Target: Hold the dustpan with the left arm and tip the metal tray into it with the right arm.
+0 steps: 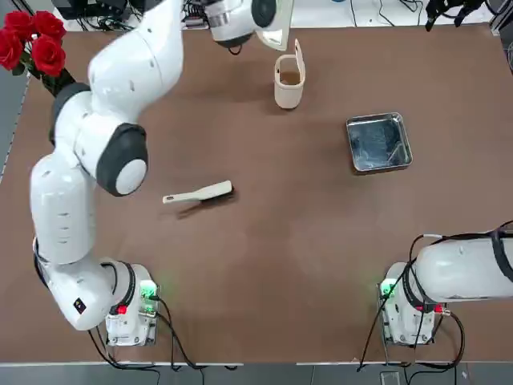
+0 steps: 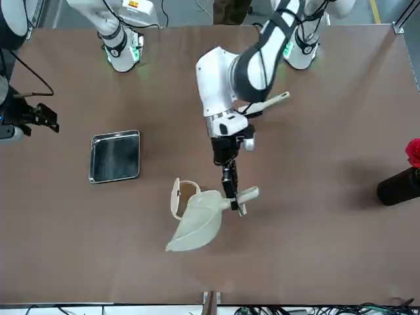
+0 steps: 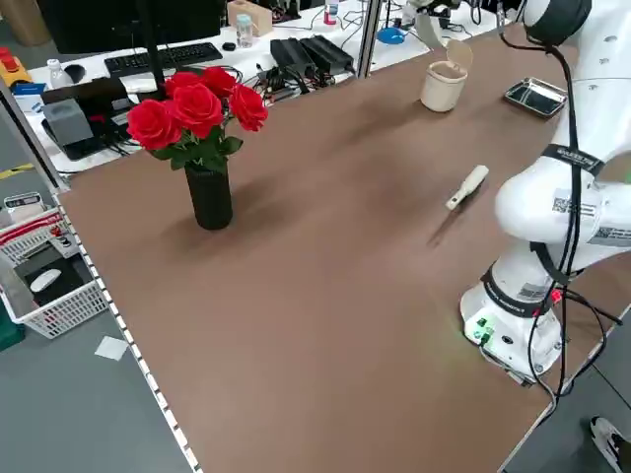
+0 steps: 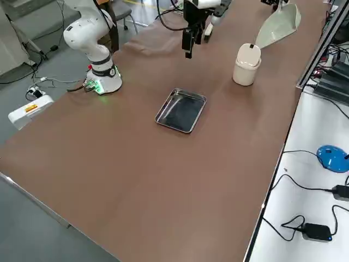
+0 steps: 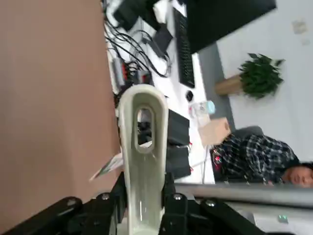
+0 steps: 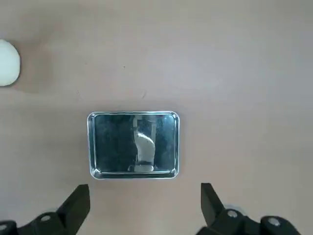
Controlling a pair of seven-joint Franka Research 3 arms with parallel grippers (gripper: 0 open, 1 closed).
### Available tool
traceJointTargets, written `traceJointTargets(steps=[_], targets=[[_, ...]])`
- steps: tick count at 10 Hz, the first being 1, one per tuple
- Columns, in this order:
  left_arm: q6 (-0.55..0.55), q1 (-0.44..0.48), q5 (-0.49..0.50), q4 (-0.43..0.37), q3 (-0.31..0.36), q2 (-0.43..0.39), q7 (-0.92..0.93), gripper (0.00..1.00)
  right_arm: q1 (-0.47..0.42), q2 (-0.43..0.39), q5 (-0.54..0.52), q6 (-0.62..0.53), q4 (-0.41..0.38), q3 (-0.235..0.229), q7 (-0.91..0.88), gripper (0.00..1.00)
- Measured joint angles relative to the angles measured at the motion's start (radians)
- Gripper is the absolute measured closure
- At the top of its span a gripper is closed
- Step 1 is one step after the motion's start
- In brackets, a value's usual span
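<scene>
Dustpan (image 2: 197,220): cream plastic, lifted off the table, handle clamped between the left gripper (image 2: 231,190) fingers, scoop beside the cream cup (image 2: 180,197). Metal tray (image 1: 378,143): flat on the table, well apart from the dustpan. Right gripper (image 6: 142,208): hovering above the tray, fingers spread, holding nothing. Hand brush (image 1: 199,193): lying mid-table.

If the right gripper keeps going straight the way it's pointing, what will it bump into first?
Probably the metal tray. The right gripper hangs open above the table, pointing down, and the tray lies just ahead of its fingers, so it could also meet bare table beside the rim.
</scene>
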Motion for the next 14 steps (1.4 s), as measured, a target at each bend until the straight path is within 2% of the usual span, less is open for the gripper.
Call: traceJointTargets(steps=[2,4,5,7,9,10,13,14], targets=[[0.052,0.050,-0.078,-0.209,-0.001,-0.148,0.000,0.67,-0.002,-0.014,-0.001,-0.018,0.009,0.002,0.052,0.00],[0.101,0.111,-0.196,-0.408,-0.001,-0.267,0.002,0.67,-0.008,-0.031,0.000,-0.051,0.009,0.002,0.075,0.00],[0.146,0.136,-0.223,-0.514,-0.001,-0.306,0.012,0.67,-0.012,-0.038,0.000,-0.066,0.009,0.002,0.078,0.00],[0.187,0.165,-0.299,-0.694,-0.003,-0.329,0.056,0.67,-0.015,-0.052,0.000,-0.089,0.009,0.002,0.081,0.00],[0.208,0.200,-0.383,-0.781,-0.003,-0.326,0.118,0.67,-0.022,-0.059,0.000,-0.104,0.009,0.002,0.081,0.00],[0.209,0.214,-0.407,-0.793,-0.003,-0.327,0.148,0.67,-0.024,-0.062,0.000,-0.108,0.009,0.003,0.081,0.00],[0.185,0.240,-0.640,-0.807,-0.003,-0.327,0.443,0.67,-0.035,-0.071,0.002,-0.114,0.009,0.009,0.081,0.00],[0.172,0.242,-0.682,-0.816,-0.003,-0.325,0.502,0.67,-0.050,-0.075,0.007,-0.114,0.009,0.028,0.081,0.00]])
